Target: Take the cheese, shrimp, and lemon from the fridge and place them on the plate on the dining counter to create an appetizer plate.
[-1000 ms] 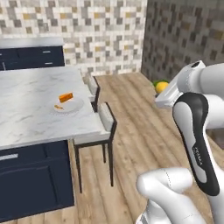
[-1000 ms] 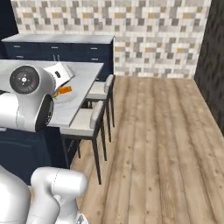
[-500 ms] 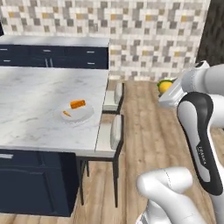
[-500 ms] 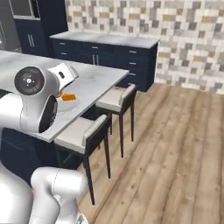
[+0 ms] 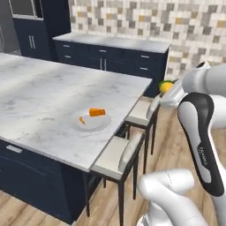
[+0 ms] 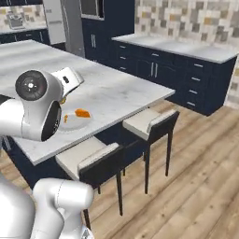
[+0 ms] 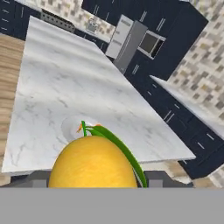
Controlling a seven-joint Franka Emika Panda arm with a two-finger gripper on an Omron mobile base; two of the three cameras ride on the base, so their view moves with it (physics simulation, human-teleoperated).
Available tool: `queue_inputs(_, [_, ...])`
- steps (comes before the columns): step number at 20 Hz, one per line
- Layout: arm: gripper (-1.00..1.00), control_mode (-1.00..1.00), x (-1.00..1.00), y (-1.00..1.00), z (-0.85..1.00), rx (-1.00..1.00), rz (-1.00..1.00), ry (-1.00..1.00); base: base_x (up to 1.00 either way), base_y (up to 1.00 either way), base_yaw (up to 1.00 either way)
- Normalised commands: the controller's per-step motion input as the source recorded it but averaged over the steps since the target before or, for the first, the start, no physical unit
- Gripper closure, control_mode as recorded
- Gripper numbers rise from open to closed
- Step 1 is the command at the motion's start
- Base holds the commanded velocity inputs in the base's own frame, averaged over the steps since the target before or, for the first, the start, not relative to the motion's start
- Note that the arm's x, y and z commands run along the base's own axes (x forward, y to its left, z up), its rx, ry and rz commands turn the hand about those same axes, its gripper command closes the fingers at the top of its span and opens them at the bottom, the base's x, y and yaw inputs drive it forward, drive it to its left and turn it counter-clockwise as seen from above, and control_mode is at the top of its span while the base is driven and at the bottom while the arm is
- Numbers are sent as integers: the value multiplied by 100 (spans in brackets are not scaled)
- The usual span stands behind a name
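I see a kitchen with a big marble counter (image 5: pixel 48 97). The lemon (image 7: pixel 92 162) sits right between my gripper (image 7: pixel 94 175) fingers, which pinch it, up in the air beside the counter. On the plate (image 5: pixel 93 123) lie the cheese (image 5: pixel 97 112) and shrimp (image 5: pixel 82 119).

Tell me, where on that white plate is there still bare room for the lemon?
The plate has the cheese at its far edge and the shrimp on its left; the near right part is bare. All around it the dining counter lies open marble.
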Motion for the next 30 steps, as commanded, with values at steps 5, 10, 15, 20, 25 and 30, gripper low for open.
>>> queue_inputs(5, [100,100,0,0,0,0,0,0,49,-80,64])
queue_inputs(10, [100,100,0,0,0,0,0,0,59,-69,64])
queue_inputs(15, [100,100,0,0,0,0,0,0,46,-65,64])
queue_inputs(20, [100,100,0,0,0,0,0,0,31,-25,52])
queue_inputs(25, [100,-100,11,-2,-5,0,4,0,8,-2,10])
queue_inputs(30, [100,-100,36,-16,-34,1,-7,35,0,0,0])
